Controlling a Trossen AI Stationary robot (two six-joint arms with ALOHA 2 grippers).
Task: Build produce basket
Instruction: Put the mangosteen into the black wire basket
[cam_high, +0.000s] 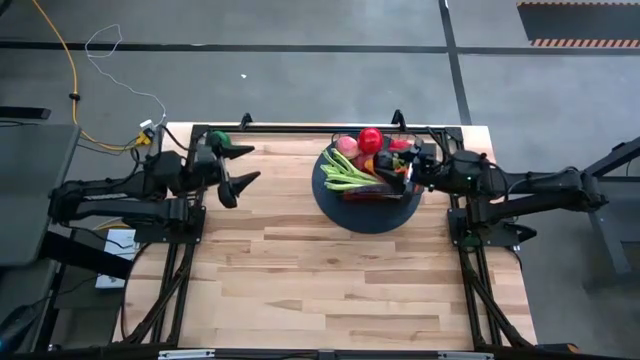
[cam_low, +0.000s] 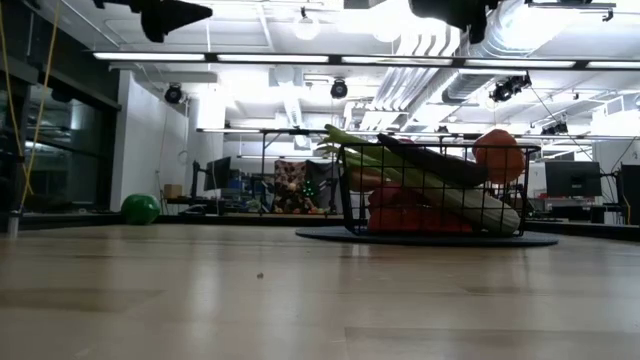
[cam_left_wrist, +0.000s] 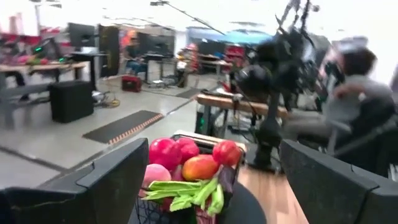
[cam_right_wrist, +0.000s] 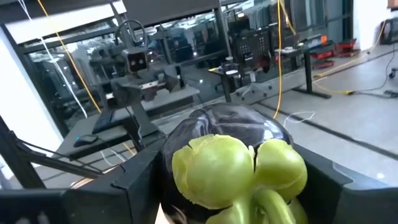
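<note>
On the pale wooden table (cam_high: 330, 290), the basket (cam_high: 372, 188) stands filled with produce (cam_high: 352, 170).

The high view looks straight down on the whole desk (cam_high: 330, 280) from well above, with the basket (cam_high: 368, 172) toward 1 o'clock of the desk's middle. The low view sits at desk-top level, facing level across the boards into the room; the basket (cam_low: 432, 190) stands at mid-distance, at 3 o'clock of frame centre. The left wrist view looks forward between the left claw's fingers (cam_left_wrist: 115, 177) across the desk at the basket (cam_left_wrist: 186, 208) and the right arm beyond. The right wrist view sits very close over the produce (cam_right_wrist: 239, 168), facing the left arm. High, low and left wrist views share the basket.
</note>
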